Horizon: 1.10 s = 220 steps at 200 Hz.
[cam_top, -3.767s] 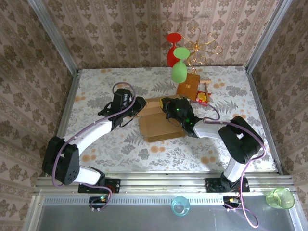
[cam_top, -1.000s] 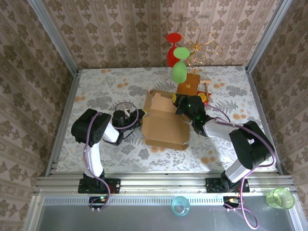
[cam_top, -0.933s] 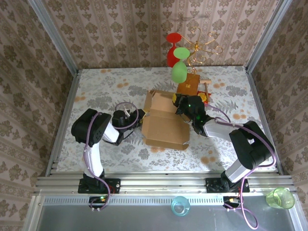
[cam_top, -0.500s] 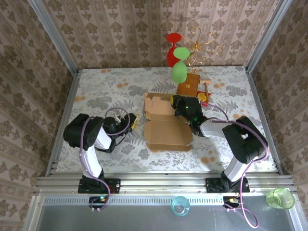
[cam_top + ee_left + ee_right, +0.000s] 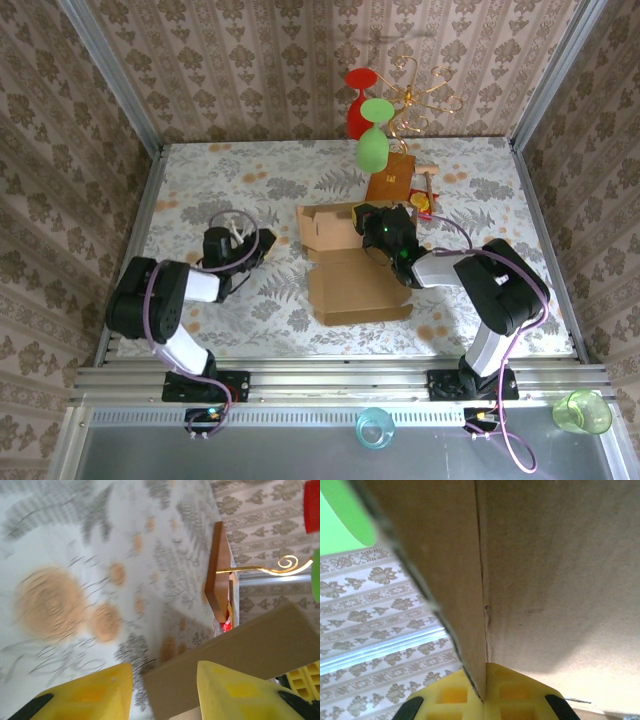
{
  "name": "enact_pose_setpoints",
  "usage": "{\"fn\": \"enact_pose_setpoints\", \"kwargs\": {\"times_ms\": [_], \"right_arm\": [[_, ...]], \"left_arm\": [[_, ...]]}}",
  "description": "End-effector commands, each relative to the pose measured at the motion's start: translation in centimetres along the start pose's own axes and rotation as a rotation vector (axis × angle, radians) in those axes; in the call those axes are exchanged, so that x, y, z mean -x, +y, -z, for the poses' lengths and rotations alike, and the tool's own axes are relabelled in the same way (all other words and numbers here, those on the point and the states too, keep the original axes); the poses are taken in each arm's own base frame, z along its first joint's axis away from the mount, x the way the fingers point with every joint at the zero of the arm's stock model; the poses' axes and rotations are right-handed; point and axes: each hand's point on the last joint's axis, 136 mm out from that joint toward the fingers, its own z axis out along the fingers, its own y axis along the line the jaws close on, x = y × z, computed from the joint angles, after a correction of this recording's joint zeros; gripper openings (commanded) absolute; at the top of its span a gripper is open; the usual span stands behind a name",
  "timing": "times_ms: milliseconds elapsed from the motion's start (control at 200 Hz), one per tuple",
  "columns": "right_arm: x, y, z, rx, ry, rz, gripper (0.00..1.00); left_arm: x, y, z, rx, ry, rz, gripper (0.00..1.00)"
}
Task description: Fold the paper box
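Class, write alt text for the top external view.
A light-brown cardboard mailer box lies partly folded on the floral table, the right gripper shut on its far side. The left gripper sits open, clear of it.

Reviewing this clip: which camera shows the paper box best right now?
Top external: nearly the full outline of the paper box is visible, panel and flaps together. The right wrist view gives a close-up of one cardboard wall; the left wrist view catches one edge.
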Motion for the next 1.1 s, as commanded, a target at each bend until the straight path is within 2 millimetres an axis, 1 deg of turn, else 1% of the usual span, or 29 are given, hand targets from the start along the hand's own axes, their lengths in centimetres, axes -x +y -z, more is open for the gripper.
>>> {"fn": "enact_pose_setpoints", "kwargs": {"times_ms": [0, 120, 180, 320, 465, 630, 745, 935, 1095], "right_arm": [[-0.4, -0.5, 0.3, -0.002, 0.023, 0.080, 0.00], [-0.8, 0.0, 0.4, 0.031, 0.037, 0.102, 0.00], [-1.1, 0.7, 0.3, 0.060, 0.053, 0.116, 0.00], [-2.3, 2.5, 0.0, 0.141, 0.110, 0.172, 0.00], [-2.9, 2.9, 0.0, 0.194, 0.145, 0.208, 0.00], [-2.9, 1.3, -0.4, 0.182, 0.168, 0.201, 0.00], [-2.8, 0.7, -0.6, 0.188, 0.182, 0.183, 0.00], [-3.0, 0.6, -0.4, 0.179, 0.204, 0.186, 0.00], [-3.0, 0.5, -0.5, 0.168, 0.220, 0.186, 0.00]], "left_arm": [[-0.9, 0.3, 0.3, 0.087, 0.076, -0.175, 0.37], [-0.8, -0.7, -0.1, 0.050, 0.108, -0.255, 0.32], [-1.0, -1.2, -0.2, 0.024, 0.119, -0.295, 0.31], [-1.1, -1.7, -0.5, 0.006, 0.135, -0.353, 0.32], [-0.6, -1.7, -0.1, 0.017, 0.104, -0.371, 0.35], [-0.5, -2.4, 0.4, 0.008, 0.093, -0.413, 0.38], [-0.8, -2.5, 0.3, 0.008, 0.115, -0.465, 0.40], [-1.3, -3.0, 0.0, -0.011, 0.148, -0.594, 0.42], [-1.7, -4.7, -0.1, -0.089, 0.150, -0.736, 0.44]]}}
